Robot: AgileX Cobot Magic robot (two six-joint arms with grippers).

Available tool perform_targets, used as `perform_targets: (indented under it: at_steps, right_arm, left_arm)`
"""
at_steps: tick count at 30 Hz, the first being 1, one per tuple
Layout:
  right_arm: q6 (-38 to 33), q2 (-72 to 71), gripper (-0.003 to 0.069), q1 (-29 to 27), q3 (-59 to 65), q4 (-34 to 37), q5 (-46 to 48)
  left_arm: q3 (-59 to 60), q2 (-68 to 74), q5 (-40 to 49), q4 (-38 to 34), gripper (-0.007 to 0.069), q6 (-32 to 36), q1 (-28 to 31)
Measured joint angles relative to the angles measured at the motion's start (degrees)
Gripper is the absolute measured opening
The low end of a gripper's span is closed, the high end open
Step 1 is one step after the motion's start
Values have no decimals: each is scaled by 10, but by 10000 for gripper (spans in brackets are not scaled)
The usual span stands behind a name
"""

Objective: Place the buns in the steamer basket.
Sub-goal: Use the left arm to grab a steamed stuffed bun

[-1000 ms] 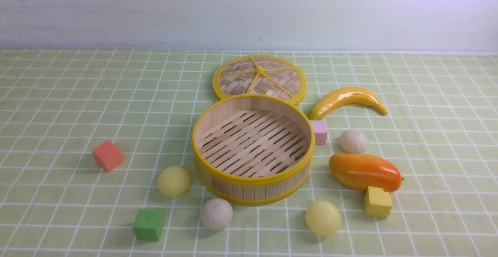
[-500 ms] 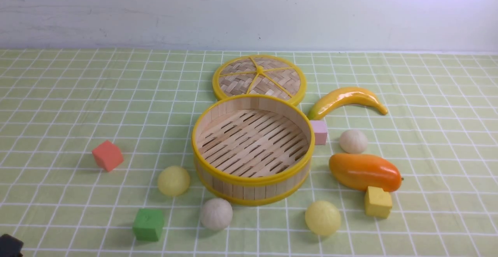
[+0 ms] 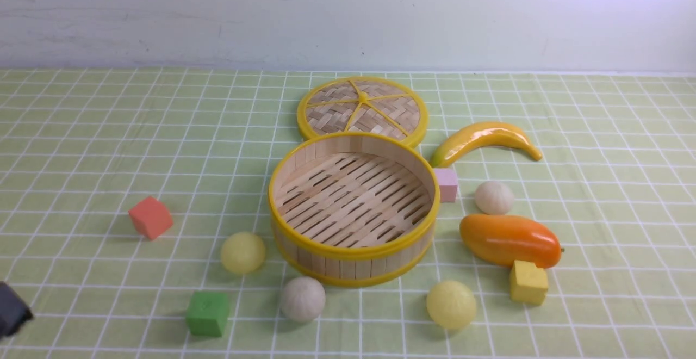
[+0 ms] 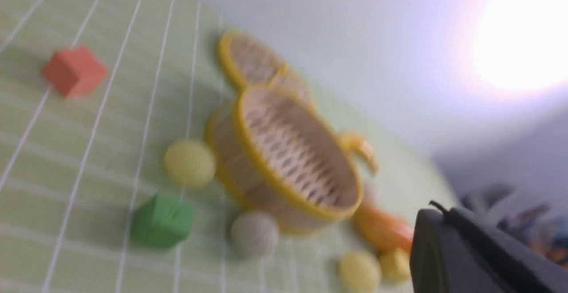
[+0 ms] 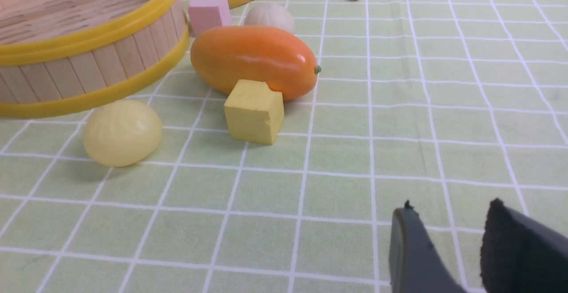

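The steamer basket [image 3: 352, 254] stands empty mid-table, with all the buns on the cloth around it. One pale yellow bun [image 3: 243, 252] lies at its left, an off-white bun [image 3: 302, 298] in front, another pale yellow bun [image 3: 451, 304] front right, and an off-white bun [image 3: 493, 197] to its right. My left gripper [image 3: 11, 309] shows only at the lower left edge, far from the buns. In the blurred left wrist view the left gripper [image 4: 443, 215] is shut and empty. My right gripper [image 5: 450, 215] is open over bare cloth, apart from the near yellow bun [image 5: 122, 132].
A woven lid [image 3: 362, 109] lies behind the basket. A banana [image 3: 484, 138], pink cube [image 3: 447, 184], orange mango [image 3: 509, 239] and yellow cube [image 3: 528, 282] crowd the right side. A red cube [image 3: 150, 217] and green cube [image 3: 207, 313] lie to the left.
My left gripper has come into the front view at the lower left edge, moved well up, and shut. The buns and the other things have not moved.
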Motion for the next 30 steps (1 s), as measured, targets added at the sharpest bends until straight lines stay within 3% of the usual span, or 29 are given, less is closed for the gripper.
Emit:
perform_targets:
  at_steps: [3, 4, 6, 14, 20, 30]
  right_arm:
    - [0, 0, 241, 0, 0, 0, 0]
    - [0, 0, 241, 0, 0, 0, 0]
    - [0, 0, 241, 0, 0, 0, 0]
    - [0, 0, 241, 0, 0, 0, 0]
    - [0, 0, 241, 0, 0, 0, 0]
    - [-2, 0, 241, 0, 0, 0, 0]
  left_arm:
    - [-77, 138, 140, 4, -13, 81, -12]
    - [-82, 147, 147, 4, -13, 81, -13]
    - [-134, 276, 199, 7, -13, 157, -15]
    - [-247, 587, 177, -20, -13, 304, -28]
    - [-389, 751, 203, 52, -13, 314, -82]
    - [-537, 904, 224, 103, -13, 313, -44]
